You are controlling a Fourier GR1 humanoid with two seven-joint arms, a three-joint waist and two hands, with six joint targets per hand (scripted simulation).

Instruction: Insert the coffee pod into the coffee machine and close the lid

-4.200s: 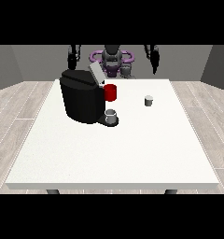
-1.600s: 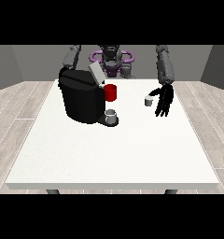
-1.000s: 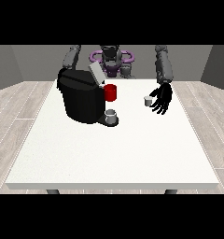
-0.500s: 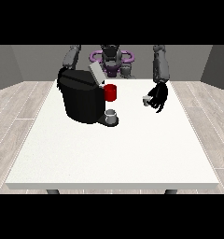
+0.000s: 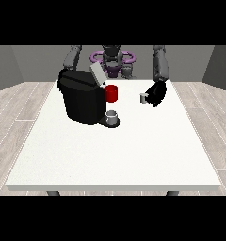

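Note:
The small grey coffee pod [image 5: 143, 98] is held just above the white table [image 5: 115, 155], to the right of the black coffee machine [image 5: 82, 100]. The hand at the view's right [image 5: 157, 93] is against the pod's right side, with its fingers curled in round it. The machine's grey lid [image 5: 97, 73] stands raised at the top. A red part [image 5: 112, 93] sticks out at the machine's front, and a grey cup [image 5: 113, 116] sits on the tray below it. The arm at the view's left [image 5: 72, 57] drops behind the machine, so its hand is hidden.
The robot's torso [image 5: 112, 60] is behind the table's far edge. A wooden floor surrounds the table. The table's front half is bare white surface.
The hand at the view's right came down from beside the torso, moved left to the pod and curled its spread fingers in round it. The machine and the cup have not moved.

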